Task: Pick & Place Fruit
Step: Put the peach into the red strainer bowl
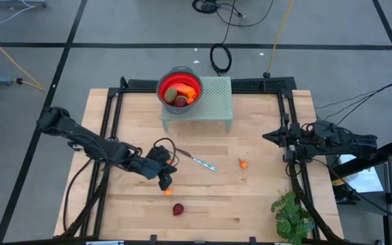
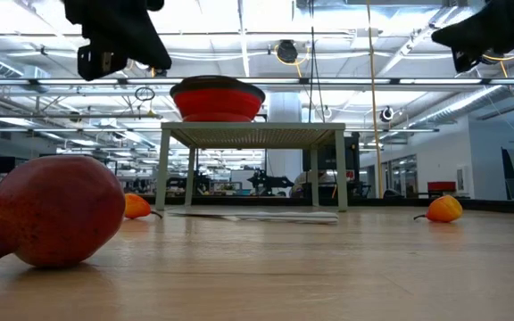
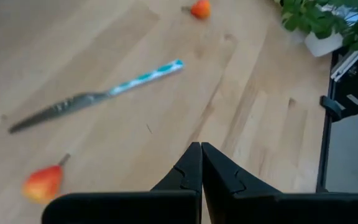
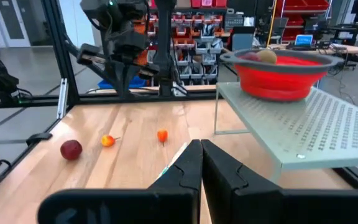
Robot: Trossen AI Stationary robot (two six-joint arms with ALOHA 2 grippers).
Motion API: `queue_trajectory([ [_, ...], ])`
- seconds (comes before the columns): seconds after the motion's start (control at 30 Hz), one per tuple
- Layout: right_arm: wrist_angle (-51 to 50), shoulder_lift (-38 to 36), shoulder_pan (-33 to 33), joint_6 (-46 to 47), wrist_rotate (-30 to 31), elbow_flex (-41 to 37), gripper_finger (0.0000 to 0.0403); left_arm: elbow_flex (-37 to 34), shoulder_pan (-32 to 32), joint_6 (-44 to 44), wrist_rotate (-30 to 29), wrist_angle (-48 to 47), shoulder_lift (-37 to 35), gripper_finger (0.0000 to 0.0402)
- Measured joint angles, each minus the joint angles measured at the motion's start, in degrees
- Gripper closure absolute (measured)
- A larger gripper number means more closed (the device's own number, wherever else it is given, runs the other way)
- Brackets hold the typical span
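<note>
A red bowl holding several fruit pieces stands on a pale green perforated stand at the table's far side. Three fruit lie loose on the wood: a small orange one, a dark red round one near the front edge, and another small orange one to the right. My left gripper hangs shut above the table, just beyond the first orange piece. My right gripper is shut and held level at the table's right side, facing the bowl.
A thin silver knife with a blue handle lies on the wood between the loose fruit. A green leafy plant stands at the near right corner. Black frame rails run along the table's left and right sides.
</note>
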Motion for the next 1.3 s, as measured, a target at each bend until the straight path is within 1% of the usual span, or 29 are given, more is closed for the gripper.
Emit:
queue_trajectory([
  [0.13, 4.0, 0.0, 0.0, 0.0, 0.0, -3.3, 0.0403, 0.8, 0.0, -4.0, 1.1, -0.1, 2.6, 0.0400],
  [0.3, 10.5, 0.0, 0.0, 0.2, -0.1, -8.3, 0.0403, 1.2, 0.0, -8.7, 1.9, -0.2, 3.7, 0.0401],
  [0.57, 20.5, 0.0, 0.0, 0.4, -0.1, -15.6, 0.0403, 1.2, 0.4, -16.9, 1.9, -7.0, 3.7, 0.0401],
  [0.67, 23.4, 0.0, 0.0, 0.2, -0.1, -17.5, 0.0403, 1.2, 1.4, -17.7, 1.7, -10.3, 4.0, 0.0401],
  [0.73, 24.4, 0.0, 0.0, -0.3, -0.1, -18.5, 0.0403, 1.2, 1.9, -15.4, 0.1, -12.8, 4.2, 0.0401],
  [0.83, 25.7, 0.0, 0.0, -1.0, -0.1, -19.5, 0.0403, 1.2, 3.0, -8.0, -1.4, -14.0, 5.0, 0.0401],
  [0.9, 25.8, 0.0, 0.0, -1.1, -0.1, -19.7, 0.0403, 1.2, 3.4, -1.9, -1.1, -15.2, 5.3, 0.0401],
  [1.0, 25.8, 0.0, 0.0, -1.2, -0.1, -19.8, 0.0403, 1.3, 3.8, 7.3, -0.5, -14.1, 5.8, 0.0399],
  [1.17, 25.8, 0.0, 0.0, -1.7, 0.0, -19.8, 0.0403, 1.2, 3.9, 21.7, 0.7, -14.8, 6.8, 0.0401],
  [1.23, 25.7, 0.0, 0.0, -1.7, 0.0, -19.8, 0.0403, 1.2, 4.1, 25.2, 0.6, -16.2, 7.4, 0.0396],
  [1.3, 25.5, 0.0, 0.0, -1.7, 0.0, -19.8, 0.0403, 1.2, 4.6, 26.8, 0.4, -15.9, 8.0, 0.0387],
])
